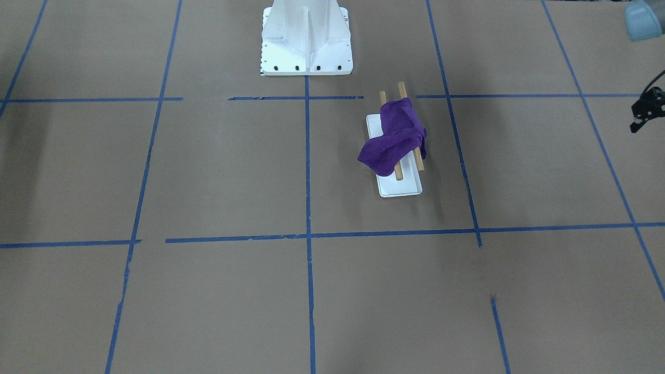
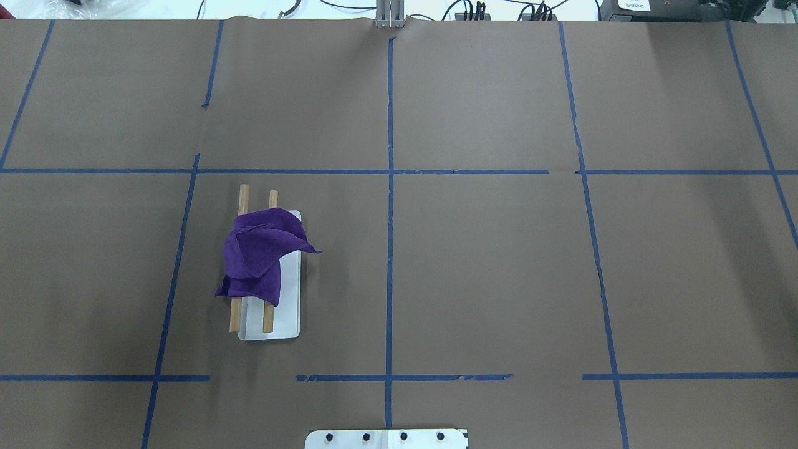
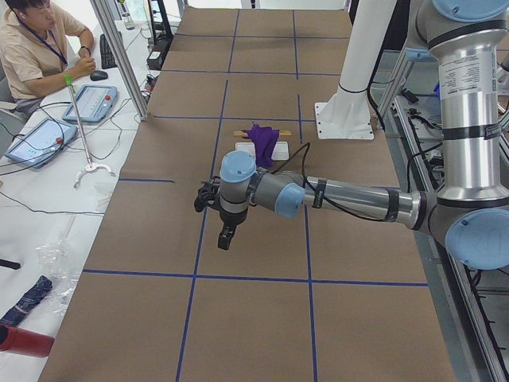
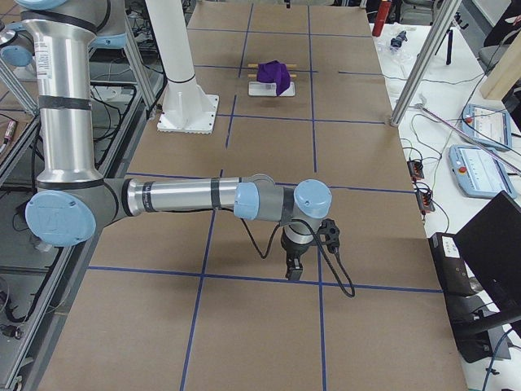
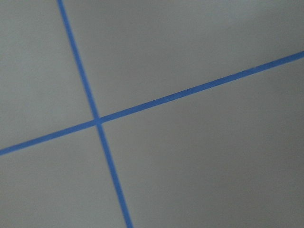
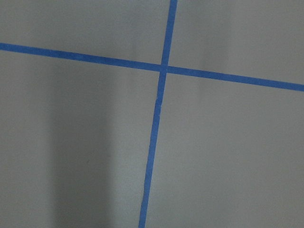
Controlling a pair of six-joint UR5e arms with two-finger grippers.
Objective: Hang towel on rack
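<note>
A purple towel (image 1: 395,137) lies bunched over the rack's two wooden dowels (image 1: 401,89), with one corner hanging out past the white tray base (image 1: 400,188). It also shows in the overhead view (image 2: 259,255) on the rack (image 2: 288,312). My left gripper (image 3: 225,239) hangs over bare table, well away from the rack towards the table's left end. Only a dark part of it (image 1: 646,110) shows at the front view's edge. My right gripper (image 4: 291,269) hangs over bare table far from the rack (image 4: 272,88). I cannot tell whether either is open or shut. Both wrist views show only paper and blue tape.
The large white bolted pedestal (image 1: 306,36) stands at the robot's side of the table, near the rack. Blue tape lines grid the brown paper. An operator (image 3: 36,40) sits at a side desk with tablets beyond the far edge.
</note>
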